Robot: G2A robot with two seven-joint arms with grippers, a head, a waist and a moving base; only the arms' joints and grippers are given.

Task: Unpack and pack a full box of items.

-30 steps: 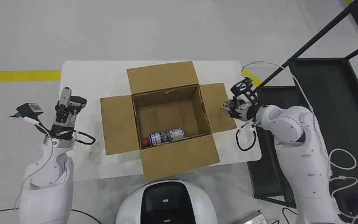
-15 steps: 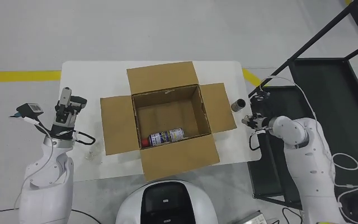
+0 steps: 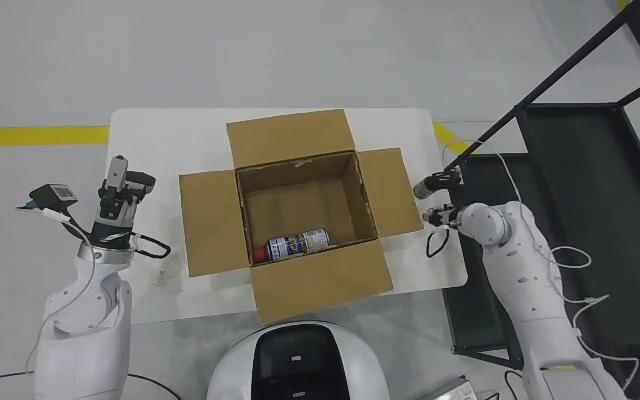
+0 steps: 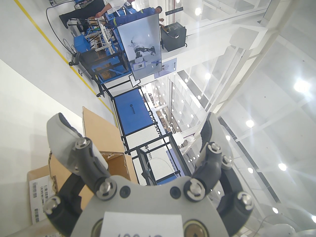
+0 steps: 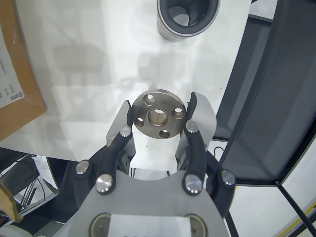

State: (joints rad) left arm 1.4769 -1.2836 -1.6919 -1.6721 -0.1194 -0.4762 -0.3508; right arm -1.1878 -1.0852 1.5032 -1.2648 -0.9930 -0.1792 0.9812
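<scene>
**A:** What takes up the most room?

**B:** The white table [image 3: 170, 140]. A black metal rack [image 3: 580, 170] stands against its right side.

**A:** And the box?

**B:** The cardboard box [image 3: 288, 137] sits in the middle of the table with all four flaps folded out flat. Lying on its side on the box floor is one spray can [image 3: 296, 244]. It lies along the wall nearest the robot, with its red cap toward the left.

**A:** Where are the arms?

**B:** The left gripper [image 3: 119, 172] is over the table's left edge, well apart from the box, and it points up and away from the tabletop. In its wrist view the left gripper's fingers are spread wide, with nothing between them. The right gripper [image 3: 438, 208] is over the table's right edge, between the box's right flap and the rack.

**A:** Is the right one holding anything?

**B:** Yes. Its two fingers pinch a round metal flange [image 5: 156, 117] by the rim, one finger on each side. The flange is a flat disc with a centre bore and four smaller holes around it. It hangs over bare tabletop, and I cannot tell whether it touches the surface.

**A:** Anything else nearby?

**B:** A short hollow metal sleeve [image 5: 188, 6] with a dark lining stands on end on the table. It is just beyond the flange, near the right flap, and apart from both.
</scene>
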